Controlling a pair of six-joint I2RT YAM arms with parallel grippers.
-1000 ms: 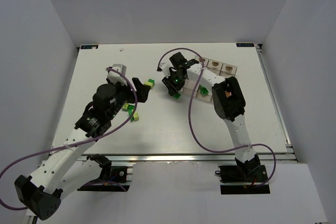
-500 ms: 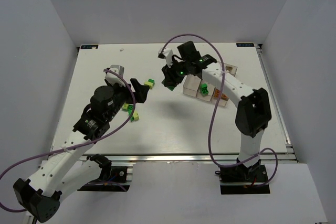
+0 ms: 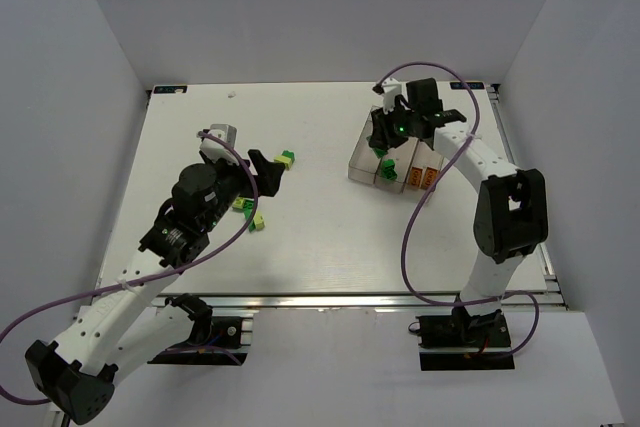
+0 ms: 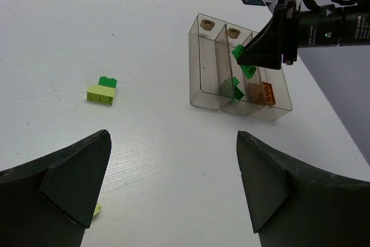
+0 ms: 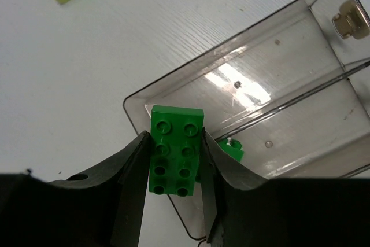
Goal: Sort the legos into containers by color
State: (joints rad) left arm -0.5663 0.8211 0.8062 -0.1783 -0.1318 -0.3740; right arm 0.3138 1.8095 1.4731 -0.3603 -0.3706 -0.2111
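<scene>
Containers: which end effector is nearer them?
Right. The right end effector hangs over the containers, shut on a dark green lego; the left end effector sits open, well to their left.

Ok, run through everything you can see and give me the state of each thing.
Left claw, open, empty.
Right claw, shut on a dark green lego, above the bins.
Left bin, empty.
Middle bin, holds green legos.
Right bin, holds orange legos.
Green and yellow-green pair, loose on the table, touching.
Other loose legos, on the table, unsorted.
</scene>
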